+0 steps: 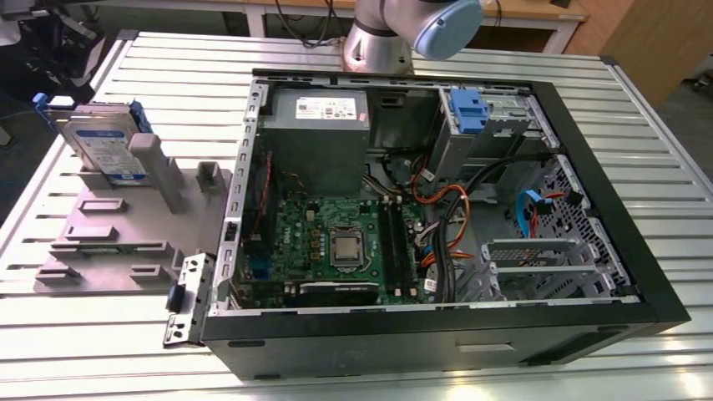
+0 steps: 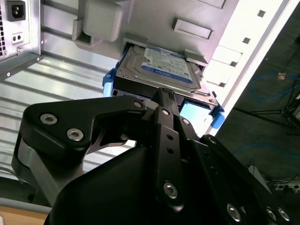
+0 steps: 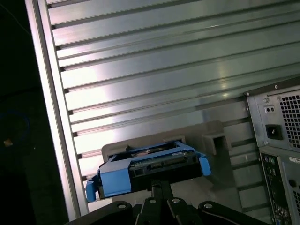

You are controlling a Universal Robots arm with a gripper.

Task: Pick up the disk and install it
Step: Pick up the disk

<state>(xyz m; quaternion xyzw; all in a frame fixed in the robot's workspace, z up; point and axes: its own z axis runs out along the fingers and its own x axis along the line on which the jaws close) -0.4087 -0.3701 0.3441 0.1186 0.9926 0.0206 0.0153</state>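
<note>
The disk (image 1: 106, 146) stands on edge in a grey holder (image 1: 112, 238) on the slatted metal surface (image 1: 334, 50), at the exterior view's left. It is well apart from the open computer case (image 1: 446, 338) that it is meant to go into. Its silver labelled body and bright blue carrier face the hand (image 2: 165, 93) in the second wrist view. In the first wrist view the hand (image 3: 160, 187) points at the carrier's edge, with the disk (image 3: 150, 166) just beyond its tip. The black fingers look pressed together and hold nothing. Whether the tip touches the carrier cannot be told.

The robot arm (image 1: 412, 29) rises behind the case in the exterior view. Inside the case, a drive bay with a smaller blue clip (image 1: 468, 113) sits at the far corner, beside the grey power supply (image 1: 317, 125).

The work appears to be at its first step, the approach to the pick-up: the disk is not yet lifted and nothing is installed. A grasp would likely call for the fingers to part wide enough to span the carrier, then line up squarely so that the disk leaves its holder without snagging.
</note>
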